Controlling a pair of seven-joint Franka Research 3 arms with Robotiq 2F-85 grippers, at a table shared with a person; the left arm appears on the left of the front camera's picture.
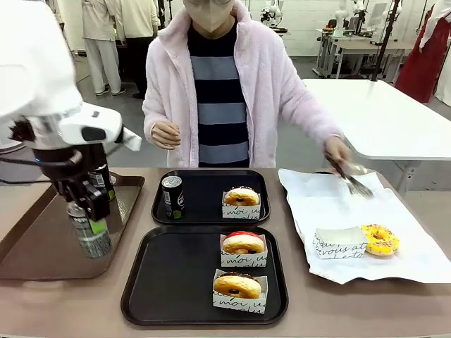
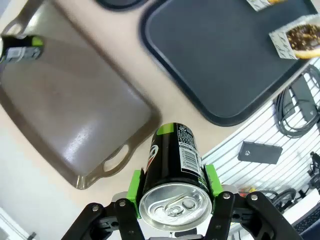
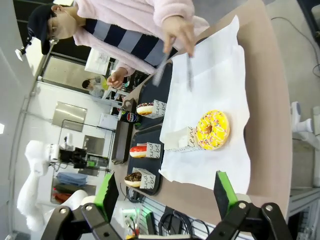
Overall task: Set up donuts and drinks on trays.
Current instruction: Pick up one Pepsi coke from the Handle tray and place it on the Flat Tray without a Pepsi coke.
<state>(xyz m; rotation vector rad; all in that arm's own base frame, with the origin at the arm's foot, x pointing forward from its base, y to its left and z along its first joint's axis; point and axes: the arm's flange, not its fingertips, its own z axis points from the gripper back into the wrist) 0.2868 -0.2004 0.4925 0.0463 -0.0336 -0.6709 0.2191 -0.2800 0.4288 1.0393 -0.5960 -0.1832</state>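
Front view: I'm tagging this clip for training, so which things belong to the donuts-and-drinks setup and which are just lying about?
Job in hand: near black tray, far black tray, far-tray donut, red-topped donut, front donut, yellow donut, far-tray can, held can in the left pincer, brown tray, white paper sheet.
Lying about: nothing on the table.

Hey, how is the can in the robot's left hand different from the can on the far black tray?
The held can is clamped in the left hand, at the brown tray; the tray can stands free on the far black tray. The held can has no food nearby; the tray can stands beside a donut. Both are slim, dark, silver-topped and upright.
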